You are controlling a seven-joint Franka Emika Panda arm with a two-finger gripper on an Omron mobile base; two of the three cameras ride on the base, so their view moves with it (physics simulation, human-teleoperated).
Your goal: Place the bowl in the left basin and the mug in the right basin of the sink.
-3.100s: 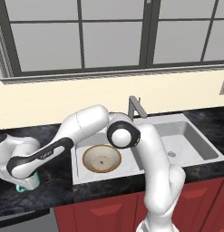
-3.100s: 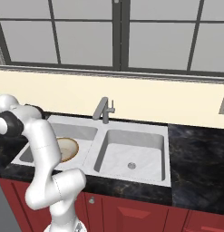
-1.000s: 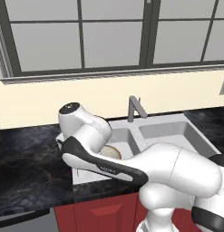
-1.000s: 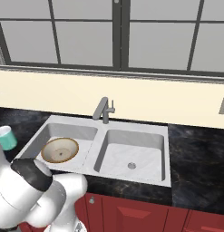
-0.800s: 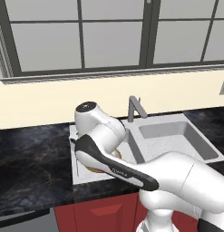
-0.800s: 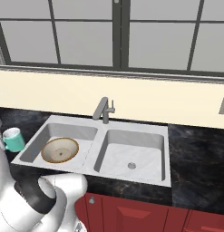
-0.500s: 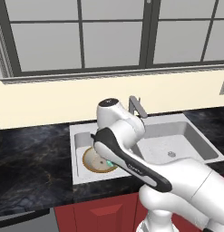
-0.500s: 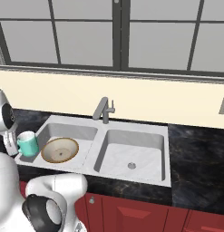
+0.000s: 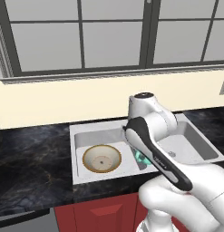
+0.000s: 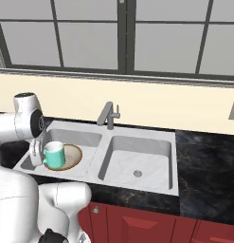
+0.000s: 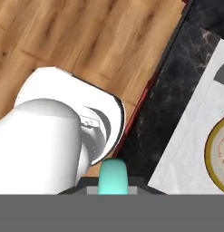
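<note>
Glossy white arm (image 9: pixel 177 181) — dark joints

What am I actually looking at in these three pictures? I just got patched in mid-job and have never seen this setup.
It is a rendered kitchen with a white robot arm on a base that drives. Two cameras ride on the base behind the arm, one to its left, one to its right; the third sits on the hand and looks along the gripper. The sink in the black counter has two basins and a faucet. The bowl already lies in the left basin. The gripper carries the teal mug off to one side of that bowl. The right basin, where the mug belongs, holds nothing yet. The hand camera shows floor, counter edge and a slice of the mug.
</note>
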